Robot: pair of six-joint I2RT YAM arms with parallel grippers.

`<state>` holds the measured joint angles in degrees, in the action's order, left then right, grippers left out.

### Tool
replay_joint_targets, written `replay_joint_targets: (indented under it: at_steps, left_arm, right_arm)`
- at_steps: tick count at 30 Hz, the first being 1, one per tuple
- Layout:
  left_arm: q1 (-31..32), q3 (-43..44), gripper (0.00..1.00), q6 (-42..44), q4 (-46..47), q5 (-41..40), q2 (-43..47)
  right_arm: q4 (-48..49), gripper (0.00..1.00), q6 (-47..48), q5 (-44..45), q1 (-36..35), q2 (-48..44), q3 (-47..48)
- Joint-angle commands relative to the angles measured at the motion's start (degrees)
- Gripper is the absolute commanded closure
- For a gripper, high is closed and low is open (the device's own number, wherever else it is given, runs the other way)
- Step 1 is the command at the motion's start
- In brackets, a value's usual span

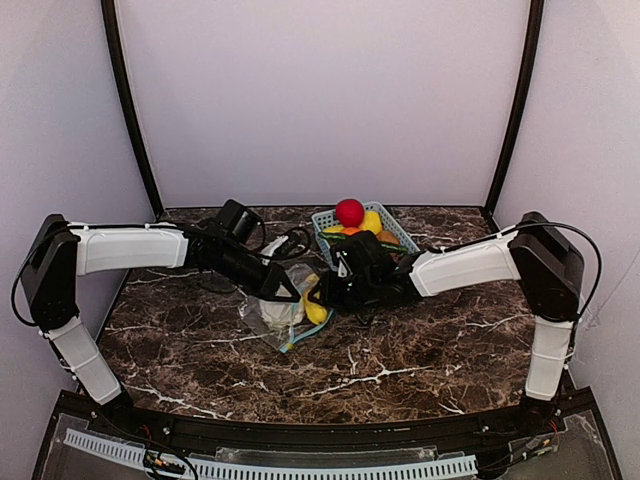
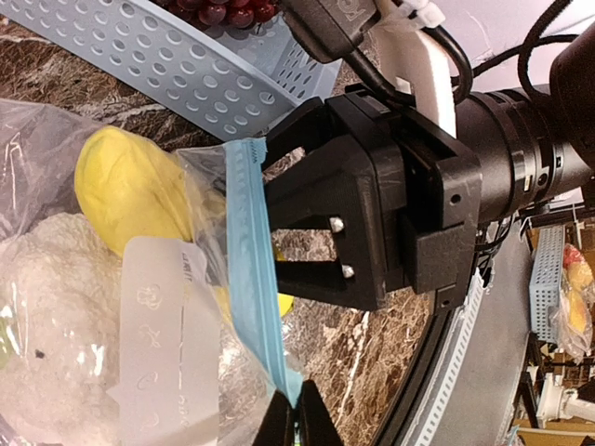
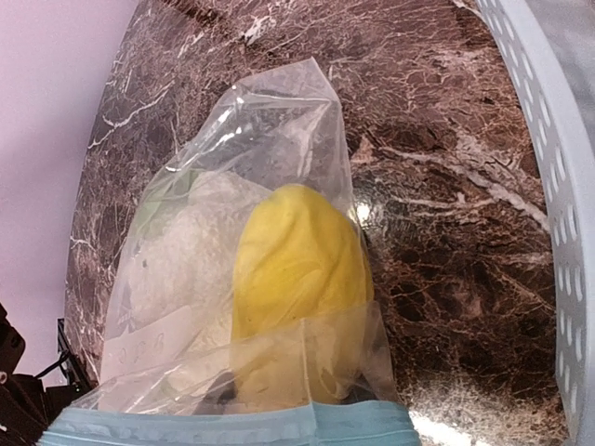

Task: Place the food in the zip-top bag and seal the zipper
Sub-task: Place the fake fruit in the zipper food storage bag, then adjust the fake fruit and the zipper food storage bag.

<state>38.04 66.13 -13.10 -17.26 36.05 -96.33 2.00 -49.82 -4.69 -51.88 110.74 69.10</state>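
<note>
Overhead: While the left gripper (image 1: 293,292) and right gripper (image 1: 328,292) are meeting over it, the bag (image 1: 272,320) is lying on the table (image 1: 420,350) near the basket (image 1: 388,226).
Left wrist: The left gripper is pinching the zipper (image 2: 249,269) tight; the right gripper is holding its jaws apart at the bag's mouth.
Right wrist: The yellow fruit and cauliflower (image 3: 191,251) are sitting inside the bag, beyond the zipper.

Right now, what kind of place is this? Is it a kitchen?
Probably a robot practice booth, not a kitchen. A left arm and a right arm are bolted at the edge of a marble-look table, plain walls close it in, and the fruit in the basket looks like toys.
</note>
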Motion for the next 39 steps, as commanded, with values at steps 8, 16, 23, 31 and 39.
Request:
replay_joint_targets:
  at_steps: [8,16,23,31,39]
  left_arm:
    - [-0.18,-7.30,0.30,-6.60,6.90,-6.24,10.12]
    - [-4.90,-9.26,0.10,-9.76,9.89,-14.60,12.34]
    - [-6.37,2.13,0.09,-3.16,0.91,-19.92,-0.51]
    - [-8.84,6.47,0.06,-4.66,1.94,-19.42,-8.71]
    - [-9.13,5.83,0.06,-8.34,4.20,-16.10,-14.08]
  right_arm:
    - [2.42,0.71,2.55,-2.21,0.73,2.20,-2.89]
    - [2.73,0.70,8.77,-3.63,0.71,5.17,-0.73]
    - [5.08,0.68,14.72,-4.48,0.64,6.07,-0.78]
    - [6.83,0.68,15.39,-6.07,0.64,5.35,-2.30]
    - [7.32,0.68,15.61,-6.74,0.64,5.38,-1.86]
